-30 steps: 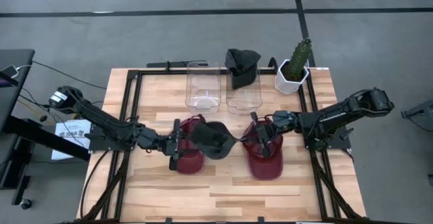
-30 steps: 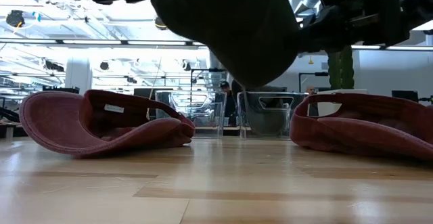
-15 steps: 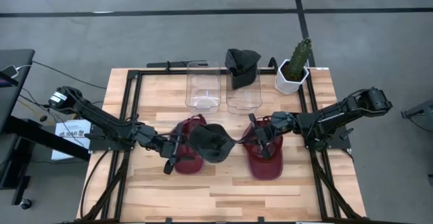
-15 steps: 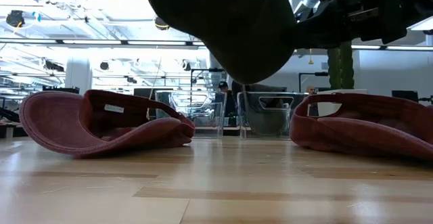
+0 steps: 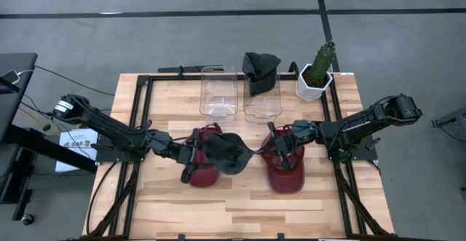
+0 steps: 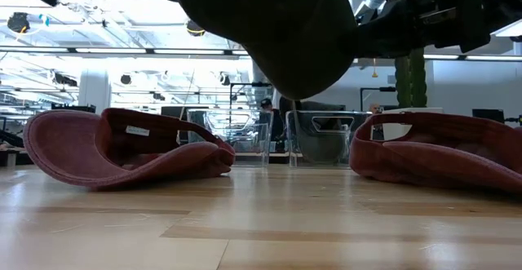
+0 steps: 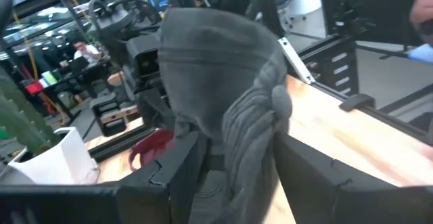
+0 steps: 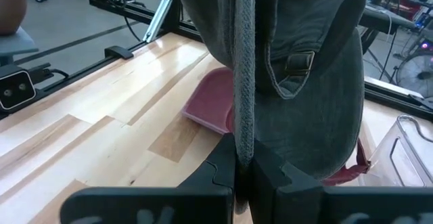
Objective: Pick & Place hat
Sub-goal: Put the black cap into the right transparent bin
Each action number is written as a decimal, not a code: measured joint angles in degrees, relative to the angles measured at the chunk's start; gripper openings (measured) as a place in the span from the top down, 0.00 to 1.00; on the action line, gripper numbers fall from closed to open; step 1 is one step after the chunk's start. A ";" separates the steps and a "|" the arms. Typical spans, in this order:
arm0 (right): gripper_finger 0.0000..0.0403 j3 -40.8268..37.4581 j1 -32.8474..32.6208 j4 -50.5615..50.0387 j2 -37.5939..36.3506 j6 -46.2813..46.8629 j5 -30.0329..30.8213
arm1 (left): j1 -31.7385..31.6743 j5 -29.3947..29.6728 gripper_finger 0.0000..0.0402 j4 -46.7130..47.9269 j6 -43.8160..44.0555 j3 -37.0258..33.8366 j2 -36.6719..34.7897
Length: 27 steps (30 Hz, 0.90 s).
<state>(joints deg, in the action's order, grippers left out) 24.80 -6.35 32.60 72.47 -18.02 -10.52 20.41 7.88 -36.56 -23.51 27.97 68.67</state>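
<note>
- A dark grey fabric cap [image 5: 227,152], soft and crumpled, hangs in the air above the middle of the light wooden worktop [image 5: 240,204], clear of the surface; in the low view it [image 6: 281,29] fills the upper centre with open space beneath it.
- The left gripper [image 5: 195,153] is part open around one side of the dark cap; in the left wrist view its two dark fingers [image 7: 186,160] stand apart on either side of a bunched fold of the fabric [image 7: 230,95].
- The right gripper [image 5: 268,151] pinches the opposite side; in the right wrist view its fingers [image 8: 223,163] are closed tight on a thin edge of the cap [image 8: 298,68], so the cap is held by the right gripper alone.
- Two dark red fabric caps lie on the worktop below; one [image 5: 204,159] under the left gripper, the other [image 5: 285,170] under the right gripper, well apart from each other.
- Toward the far edge stand two clear plastic bins; the left one [image 5: 218,92] looks empty; the right one [image 5: 262,95] holds another dark grey cap [image 5: 260,68].
- A green cactus in a white pot [image 5: 317,72] stands near the far right corner.
- Judgement: the pick is done and the carry is in hand; the next move likely calls for the left gripper to close on the cap before it travels toward a bin at the far edge, keeping the cap clear of the red caps, then release over the opening.
</note>
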 joint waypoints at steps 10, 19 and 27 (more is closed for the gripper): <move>0.98 0.00 0.09 -0.02 -0.02 0.00 0.02 | -1.88 -0.01 0.58 -3.85 0.00 0.02 2.18; 0.98 0.00 0.09 0.00 -0.04 0.00 0.02 | -1.82 -0.02 0.97 -6.26 -0.17 0.01 2.18; 0.93 0.00 0.07 0.00 -0.04 0.19 0.00 | -1.55 -0.17 0.98 -8.10 0.08 0.02 2.18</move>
<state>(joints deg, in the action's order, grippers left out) 24.80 -6.28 32.60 72.42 -17.83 -10.52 18.85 7.70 -44.66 -23.43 27.99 70.85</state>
